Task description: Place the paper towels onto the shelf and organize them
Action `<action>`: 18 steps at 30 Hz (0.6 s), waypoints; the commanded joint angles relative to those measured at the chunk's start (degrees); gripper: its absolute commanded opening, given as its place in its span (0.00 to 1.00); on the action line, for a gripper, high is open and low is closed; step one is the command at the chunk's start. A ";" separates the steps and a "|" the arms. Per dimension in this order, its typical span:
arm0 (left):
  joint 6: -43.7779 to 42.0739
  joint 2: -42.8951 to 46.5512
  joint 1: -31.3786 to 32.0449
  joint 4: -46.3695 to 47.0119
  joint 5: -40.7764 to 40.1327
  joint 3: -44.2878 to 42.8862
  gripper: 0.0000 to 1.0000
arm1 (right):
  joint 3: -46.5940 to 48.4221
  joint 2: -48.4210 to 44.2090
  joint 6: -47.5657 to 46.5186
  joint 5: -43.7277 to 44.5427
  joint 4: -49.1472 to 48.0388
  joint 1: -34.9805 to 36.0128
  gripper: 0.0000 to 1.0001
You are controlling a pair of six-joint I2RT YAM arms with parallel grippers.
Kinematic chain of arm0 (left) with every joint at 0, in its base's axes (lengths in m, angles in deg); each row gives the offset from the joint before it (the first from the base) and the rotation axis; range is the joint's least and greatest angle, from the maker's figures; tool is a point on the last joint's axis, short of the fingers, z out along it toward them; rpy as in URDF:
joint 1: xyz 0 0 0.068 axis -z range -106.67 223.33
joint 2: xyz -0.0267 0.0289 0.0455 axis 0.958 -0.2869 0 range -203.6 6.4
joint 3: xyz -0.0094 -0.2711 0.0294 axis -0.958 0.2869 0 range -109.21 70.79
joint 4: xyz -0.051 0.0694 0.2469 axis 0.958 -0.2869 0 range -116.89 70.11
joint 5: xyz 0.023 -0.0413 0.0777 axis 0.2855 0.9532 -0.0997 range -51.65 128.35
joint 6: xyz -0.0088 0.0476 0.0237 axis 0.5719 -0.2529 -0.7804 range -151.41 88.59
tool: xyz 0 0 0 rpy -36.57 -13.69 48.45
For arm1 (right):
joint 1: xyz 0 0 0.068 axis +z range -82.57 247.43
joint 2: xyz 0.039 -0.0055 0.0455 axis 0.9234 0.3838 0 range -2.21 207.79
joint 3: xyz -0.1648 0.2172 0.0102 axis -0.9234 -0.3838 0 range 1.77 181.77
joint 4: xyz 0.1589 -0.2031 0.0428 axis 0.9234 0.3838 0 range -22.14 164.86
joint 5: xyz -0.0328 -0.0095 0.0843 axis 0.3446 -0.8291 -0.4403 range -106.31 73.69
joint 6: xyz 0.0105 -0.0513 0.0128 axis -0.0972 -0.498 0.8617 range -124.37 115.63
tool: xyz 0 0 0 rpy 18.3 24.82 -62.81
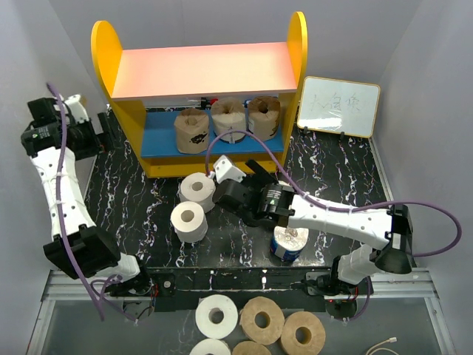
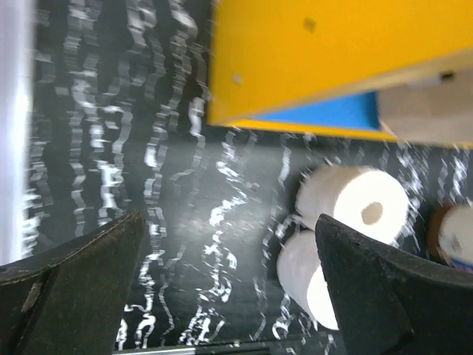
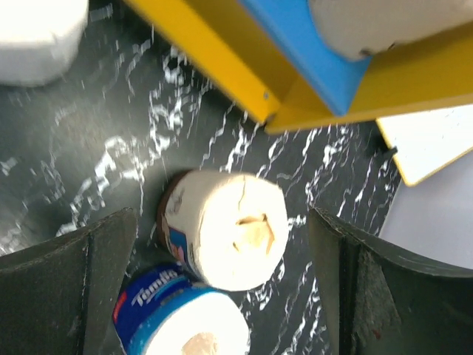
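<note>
Three tan rolls (image 1: 229, 118) stand on the shelf (image 1: 107, 52), on its lower board; four wait on the table (image 1: 355, 185): two white rolls (image 1: 189, 220), a blue-wrapped roll (image 1: 288, 244), and a cream roll (image 3: 229, 237) beneath the right gripper (image 3: 225, 251), spread wide and empty; left gripper (image 2: 229, 259) likewise.

Likely a robotics lab: plain grey walls (image 1: 429, 52) box in a black marbled table (image 1: 347, 170) and whiteboard (image 1: 340, 106).
</note>
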 commanded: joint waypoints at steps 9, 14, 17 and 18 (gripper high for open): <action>0.53 1.61 -18.13 -2.77 -23.61 2.73 0.99 | -10.18 0.61 10.73 0.08 4.20 -6.35 0.98; -2.53 6.59 -20.04 0.69 -20.85 8.78 0.98 | -11.60 0.48 9.16 -3.22 0.89 -9.88 0.94; -3.27 7.26 -20.02 1.85 -18.91 9.33 0.98 | -11.94 0.81 8.42 -5.96 0.08 -10.29 0.87; -3.47 7.09 -20.01 2.10 -18.38 9.13 0.98 | -12.32 0.93 7.91 -7.29 -0.20 -10.40 0.84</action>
